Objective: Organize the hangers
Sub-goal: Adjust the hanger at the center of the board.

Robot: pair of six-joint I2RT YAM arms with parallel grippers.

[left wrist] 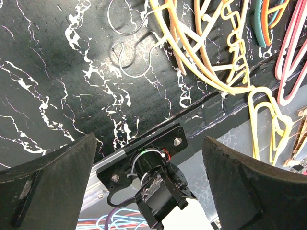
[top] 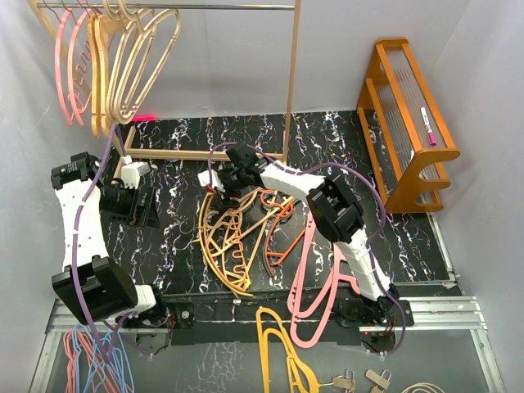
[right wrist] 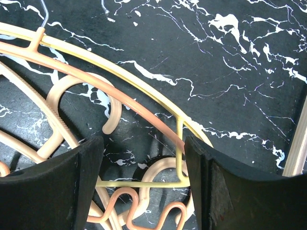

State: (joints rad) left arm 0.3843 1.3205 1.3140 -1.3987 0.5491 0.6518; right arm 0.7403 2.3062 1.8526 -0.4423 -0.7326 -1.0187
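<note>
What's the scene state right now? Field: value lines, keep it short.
rack: wooden frame at the back of the mat
hung hangers: pink, orange and tan, bunched at the left end of the rod
pile: tangled hangers lying mid-mat
left gripper: open, empty, apart from the pile
right gripper: open, low over the pile, one finger on each side of a yellow hanger; contact unclear

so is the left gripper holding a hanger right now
No, the left gripper is open above the black mat with nothing in it; the hangers lie off to one side.
</note>
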